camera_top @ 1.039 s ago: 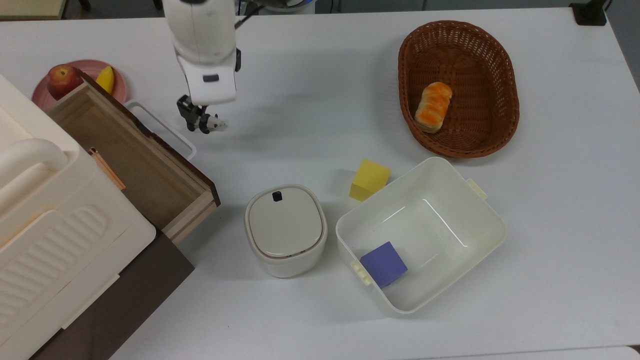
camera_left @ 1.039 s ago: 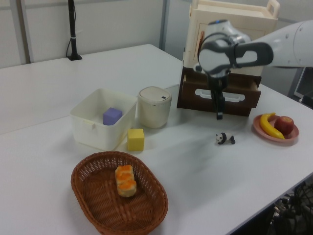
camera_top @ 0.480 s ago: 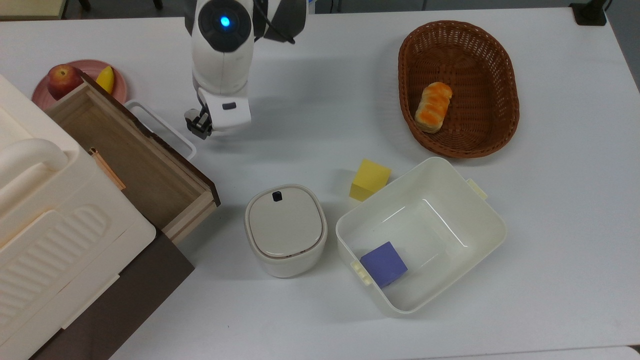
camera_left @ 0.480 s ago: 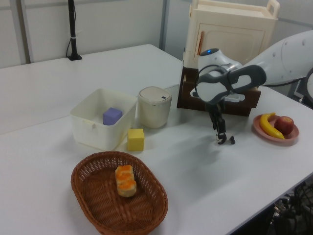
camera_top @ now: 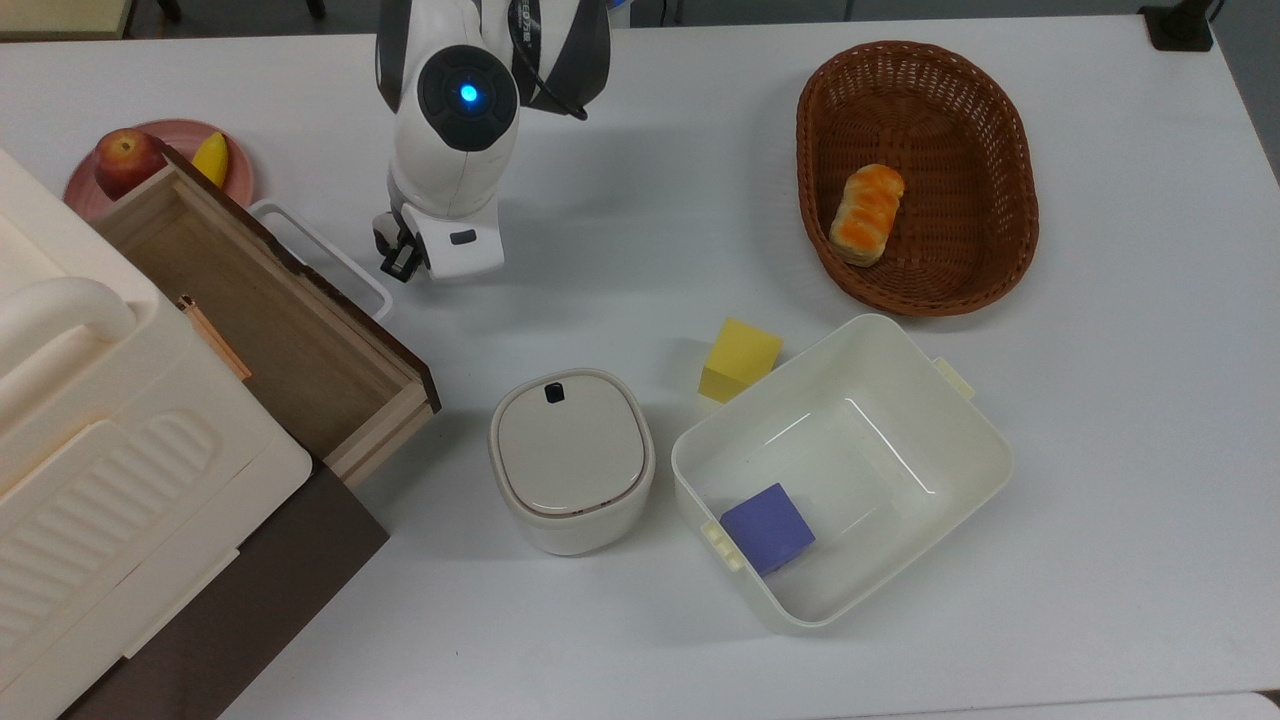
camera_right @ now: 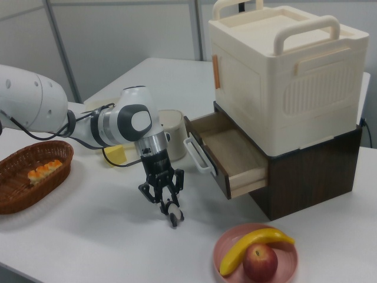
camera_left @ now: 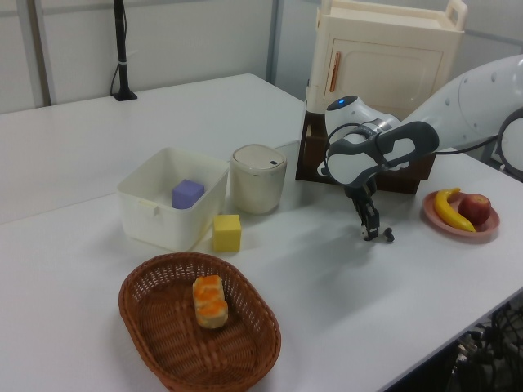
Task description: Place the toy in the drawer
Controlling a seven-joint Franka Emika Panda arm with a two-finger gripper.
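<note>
The toy (camera_right: 173, 217), a tiny black-and-white panda, stands on the white table in front of the drawer. My gripper (camera_right: 168, 207) is down at the table with its fingers open, and the toy sits right at its fingertips. In the left view the gripper (camera_left: 372, 232) hides most of the toy (camera_left: 387, 236). In the top view the hand covers the toy and the gripper (camera_top: 395, 262) peeks out beside the white loop handle (camera_top: 320, 255). The light-wood drawer (camera_top: 250, 300) is pulled open and holds nothing; in the right view the drawer (camera_right: 235, 153) lies to the right of the gripper.
A pink plate (camera_right: 224, 247) with a banana and an apple lies near the toy. A lidded white bin (camera_top: 570, 460), a yellow cube (camera_top: 740, 358), a white tub (camera_top: 960, 420) with a purple cube (camera_top: 768, 527), and a wicker basket (camera_top: 1010, 240) with bread stand farther off.
The gripper has come down from above the table to the toy's level. In the top view the hand now covers the toy, which has stayed in place.
</note>
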